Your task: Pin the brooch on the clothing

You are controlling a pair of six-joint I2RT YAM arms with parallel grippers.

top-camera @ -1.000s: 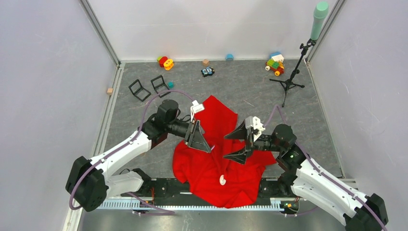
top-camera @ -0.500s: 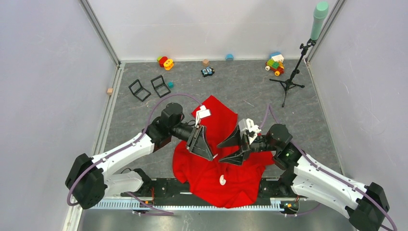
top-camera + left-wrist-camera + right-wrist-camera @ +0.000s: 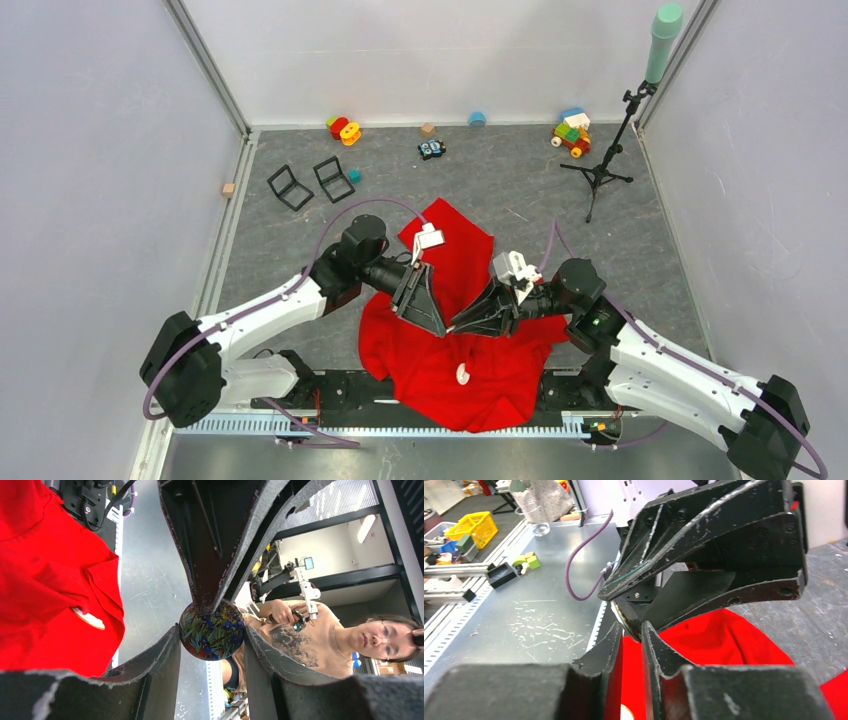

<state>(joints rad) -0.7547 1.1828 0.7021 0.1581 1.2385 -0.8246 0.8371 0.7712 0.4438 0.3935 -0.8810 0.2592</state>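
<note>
So the left gripper (image 3: 435, 322) has the brooch (image 3: 212, 630) clamped between its fingers: a round badge with a painted blue-flower pattern, and no lettering I can make out on it. The right gripper (image 3: 630, 629) has its jaws pulled in narrow right at the badge's rim, touching it, but honestly I can't tell if it's really gripping. All this is above the crumpled red T-shirt (image 3: 450, 255) lying on the table (image 3: 520, 190) between the arms. I can't tell what the white rounded piece on the shirt is.
</note>
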